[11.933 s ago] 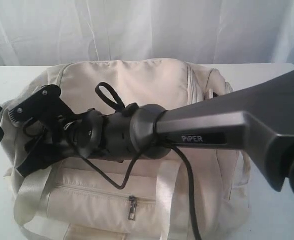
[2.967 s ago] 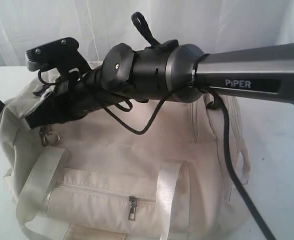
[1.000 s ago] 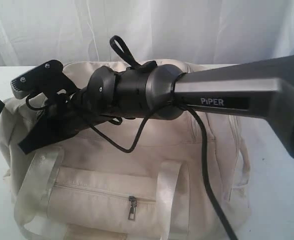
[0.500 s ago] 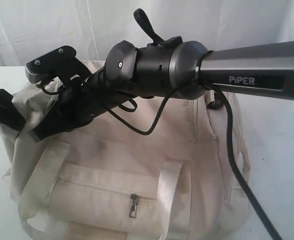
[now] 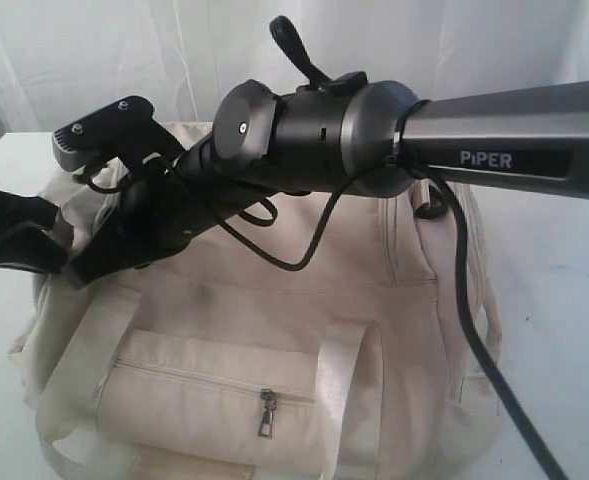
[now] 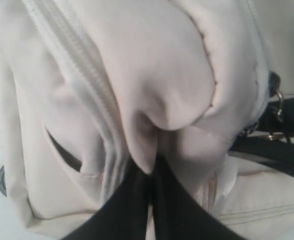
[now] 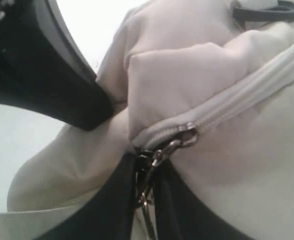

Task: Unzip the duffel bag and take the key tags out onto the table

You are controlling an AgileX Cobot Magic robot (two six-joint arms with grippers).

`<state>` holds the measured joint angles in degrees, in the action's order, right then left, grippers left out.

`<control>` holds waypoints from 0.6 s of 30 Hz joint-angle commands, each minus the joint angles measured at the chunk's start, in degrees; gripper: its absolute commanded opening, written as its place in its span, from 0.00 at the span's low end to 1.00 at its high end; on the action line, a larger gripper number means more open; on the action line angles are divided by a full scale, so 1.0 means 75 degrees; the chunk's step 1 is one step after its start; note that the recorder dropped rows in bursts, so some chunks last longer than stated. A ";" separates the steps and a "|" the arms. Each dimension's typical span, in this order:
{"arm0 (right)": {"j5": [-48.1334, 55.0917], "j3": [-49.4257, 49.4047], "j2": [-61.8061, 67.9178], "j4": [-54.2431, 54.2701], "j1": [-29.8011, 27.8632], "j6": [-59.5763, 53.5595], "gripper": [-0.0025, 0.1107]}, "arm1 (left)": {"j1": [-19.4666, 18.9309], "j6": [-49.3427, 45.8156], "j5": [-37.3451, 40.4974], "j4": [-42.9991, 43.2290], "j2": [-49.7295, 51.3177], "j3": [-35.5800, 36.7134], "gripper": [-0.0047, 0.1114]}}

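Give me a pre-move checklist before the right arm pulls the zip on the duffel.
1. Left pincer clamped on a fold of the duffel bag: ok.
2. Right pincer on the zip pull: ok, the pull runs down between its tips.
3. Main zip opened: not ok, closed along the stretch in the right wrist view.
4. Key tags located: cannot tell, none in view.
5. Bare table for the drop: ok, right of the bag in the exterior view.
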<state>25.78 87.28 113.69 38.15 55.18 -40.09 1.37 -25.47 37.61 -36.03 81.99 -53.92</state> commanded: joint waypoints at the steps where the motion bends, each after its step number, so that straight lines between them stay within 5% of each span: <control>1: 0.0141 0.0035 -0.0121 -0.0079 -0.0049 -0.0020 0.02 | -0.0009 -0.0060 -0.0015 -0.0249 0.0099 0.0065 0.04; 10: 0.0164 0.0035 -0.0121 -0.0086 -0.0049 -0.0020 0.02 | -0.0009 -0.0240 0.0404 -0.0174 -0.0059 -0.0110 0.09; 18: 0.0165 0.0035 -0.0121 -0.0086 -0.0049 -0.0020 0.02 | -0.0009 -0.0188 0.1089 0.0337 -0.0401 -0.0225 0.74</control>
<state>26.48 87.28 113.60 38.03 55.06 -40.09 1.37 -26.82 43.20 -33.41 79.70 -55.49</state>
